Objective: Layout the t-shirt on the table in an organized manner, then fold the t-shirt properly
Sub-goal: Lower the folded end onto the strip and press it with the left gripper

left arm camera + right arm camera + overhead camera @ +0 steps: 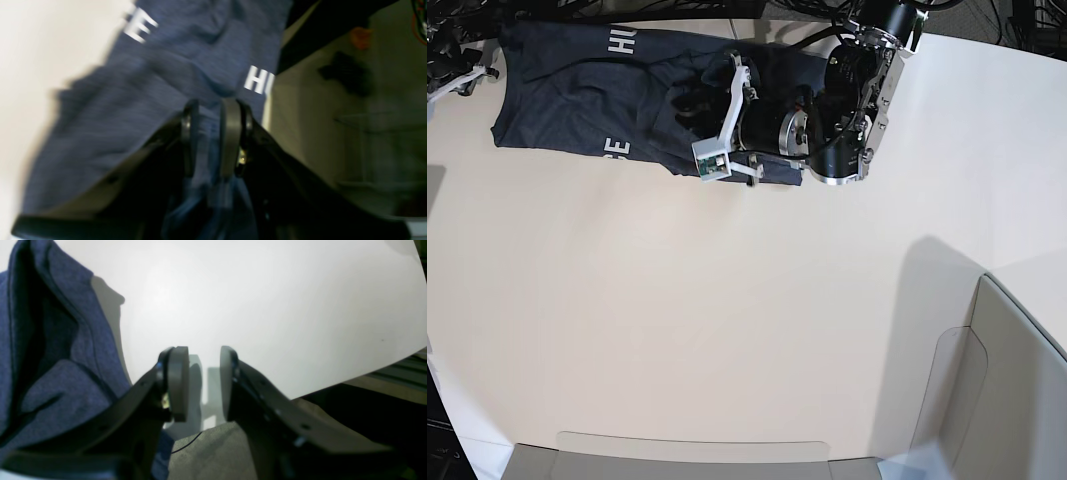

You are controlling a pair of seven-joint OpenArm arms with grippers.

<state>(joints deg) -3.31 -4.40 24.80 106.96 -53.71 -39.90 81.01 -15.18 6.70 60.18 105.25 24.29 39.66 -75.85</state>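
The t-shirt [627, 95] lies bunched at the far edge of the bench [727, 330], with its white lettering facing up and many wrinkles across the cloth. It is not spread flat, so I judge that the task is in its first step, the laying out, and the folding is not yet begun.

The left claw [215, 140] is part open and holds nothing yet: in the left wrist view the blue cloth shows between the two pads but lies well below them. In the base view this arm [847, 110] reaches over the shirt's right part, near the bench's far edge. The left wrist picture is blurred, so which part of the garment shows between the pads I cannot tell for sure; it seems an edge near the letters.

The right claw [203, 383] stands apart, with only the white bench visible between its pads. It holds nothing. The shirt is just beside it, at the left of its view, where a seam and an opening like a sleeve or hem show.

The next move, in my judgement, calls for each claw to take a point of the shirt, so both arms can pull the cloth apart and draw it toward the middle of the bench, where there is much free room to lay it flat
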